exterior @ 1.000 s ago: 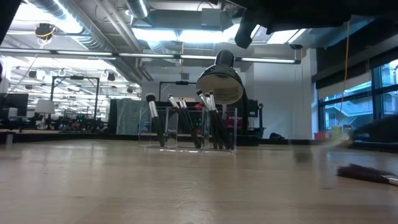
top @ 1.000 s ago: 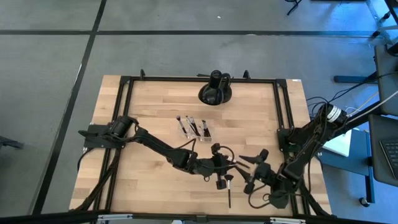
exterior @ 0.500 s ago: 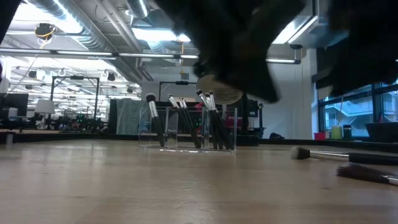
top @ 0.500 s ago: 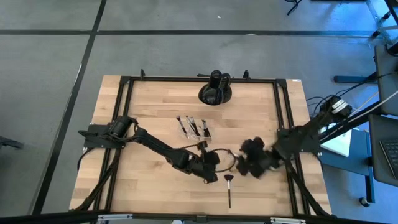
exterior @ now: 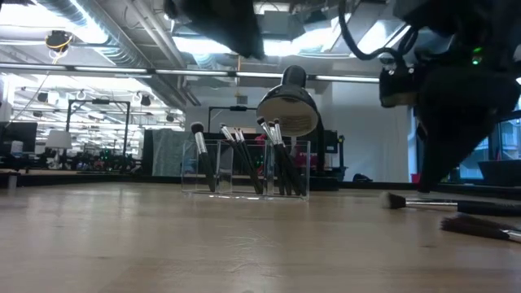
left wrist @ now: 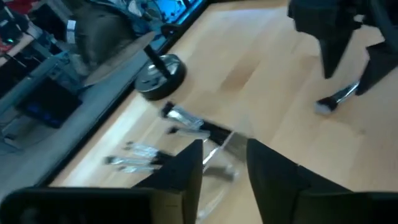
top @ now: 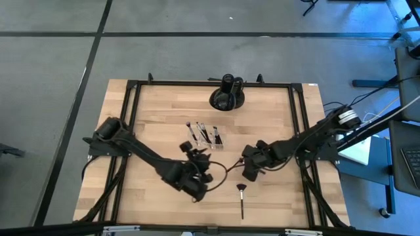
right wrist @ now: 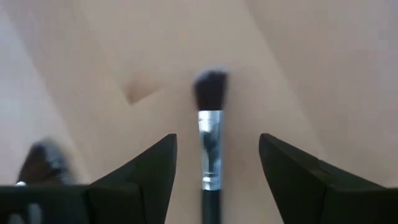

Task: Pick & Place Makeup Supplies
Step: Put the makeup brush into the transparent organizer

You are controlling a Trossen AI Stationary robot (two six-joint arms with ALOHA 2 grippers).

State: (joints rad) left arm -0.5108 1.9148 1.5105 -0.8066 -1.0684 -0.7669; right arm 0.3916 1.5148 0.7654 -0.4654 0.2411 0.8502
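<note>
One makeup brush, with a silver ferrule and a dark tip, lies flat on the wooden table right of the middle. My right gripper hangs over it, pointing steeply down. It is open, with a finger on each side of the brush, and I see no touch. A second brush with a reddish tip lies nearer the front edge. Several more brushes stand in the clear organiser. My left gripper is open and holds nothing. It stands raised just on the near side of the organiser.
A large black rounded object stands at the table's far edge, behind the organiser. A black frame rail runs along the table's left, far and right sides. Bare wood lies to the left of the organiser and along the front left.
My right gripper has come lower and tipped down over the silver-ferruled brush. My left gripper has drawn back from the reddish-tipped brush toward the organiser, rising a little and turning to point at the far edge.
</note>
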